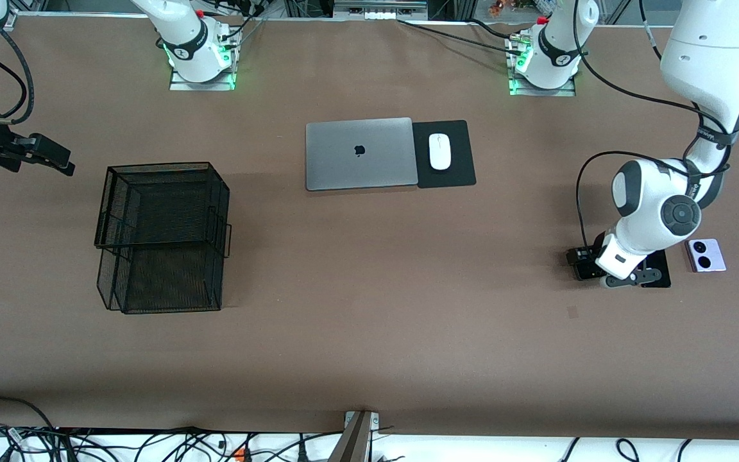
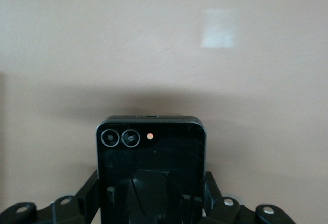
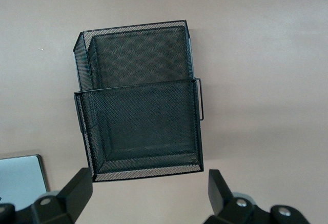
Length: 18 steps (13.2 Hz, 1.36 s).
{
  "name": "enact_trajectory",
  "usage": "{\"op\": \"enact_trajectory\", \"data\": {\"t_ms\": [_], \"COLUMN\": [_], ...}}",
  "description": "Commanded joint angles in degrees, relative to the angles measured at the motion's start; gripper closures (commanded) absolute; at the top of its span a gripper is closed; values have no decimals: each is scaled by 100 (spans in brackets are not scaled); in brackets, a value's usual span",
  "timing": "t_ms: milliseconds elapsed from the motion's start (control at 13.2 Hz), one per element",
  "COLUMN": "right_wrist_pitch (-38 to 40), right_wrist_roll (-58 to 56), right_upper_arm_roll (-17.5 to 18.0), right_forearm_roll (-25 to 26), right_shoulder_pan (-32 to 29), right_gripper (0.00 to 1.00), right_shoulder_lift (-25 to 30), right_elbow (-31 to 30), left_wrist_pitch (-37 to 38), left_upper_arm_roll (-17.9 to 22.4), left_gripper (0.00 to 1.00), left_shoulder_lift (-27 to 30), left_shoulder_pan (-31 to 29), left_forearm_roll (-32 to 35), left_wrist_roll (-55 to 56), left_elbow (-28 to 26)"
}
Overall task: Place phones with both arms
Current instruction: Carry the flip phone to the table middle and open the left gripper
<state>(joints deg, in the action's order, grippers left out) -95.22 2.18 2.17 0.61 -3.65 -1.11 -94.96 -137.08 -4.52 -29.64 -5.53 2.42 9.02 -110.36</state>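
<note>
The left pincer (image 1: pixel 629 273) is moving just above the surface (image 1: pixel 369 333) at the left arm's end, its fingers (image 2: pixel 87 193) closing tight on the two sides of the black flip phone (image 2: pixel 151 175), which is held off the table with its twin lenses showing. Just beside this pincer the lilac-white phone (image 1: pixel 705 255) is resting untouched; the slim slab phone is not visible. So the step in hand is the first pickup, and next the phone probably needs carrying across. Well apart, past the laptop (image 1: pixel 361 153) and white mouse (image 1: pixel 439 151), the right pincer (image 1: pixel 55 157) is waiting wide open and empty, hanging beside the black mesh two-tier tray (image 1: pixel 161 237).
</note>
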Motion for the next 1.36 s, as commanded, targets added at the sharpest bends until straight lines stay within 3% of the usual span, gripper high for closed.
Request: {"op": "enact_trajectory", "data": {"t_ms": [0, 151, 378, 757, 908, 1287], "right_wrist_pitch": [48, 48, 48, 74, 83, 65], "right_wrist_roll": [37, 37, 37, 37, 37, 37], "right_upper_arm_roll": [64, 64, 64, 64, 64, 64], "right_forearm_roll": [-26, -26, -26, -26, -26, -26], "right_shoulder_pan": [-66, -66, -66, -66, -66, -66], "right_gripper": [0, 0, 0, 0, 0, 0], "right_shoulder_lift": [15, 15, 15, 15, 15, 15], "right_elbow": [65, 65, 65, 65, 65, 65], "left_wrist_pitch": [996, 1130, 1130, 1043, 719, 471], "left_upper_arm_roll": [-503, -917, -1384, -1210, -1060, -998], "left_gripper": [72, 63, 66, 67, 67, 61], "left_shoulder_lift": [134, 29, -418, -1560, -1834, -2186], "left_shoulder_pan": [17, 52, 533, 2299, 2792, 3119], "left_forearm_roll": [65, -22, -23, 48, 48, 56], "left_wrist_roll": [-84, -49, 3, 1250, 1592, 1920], "left_elbow": [811, 1199, 1787, 3018, 3152, 3125]}}
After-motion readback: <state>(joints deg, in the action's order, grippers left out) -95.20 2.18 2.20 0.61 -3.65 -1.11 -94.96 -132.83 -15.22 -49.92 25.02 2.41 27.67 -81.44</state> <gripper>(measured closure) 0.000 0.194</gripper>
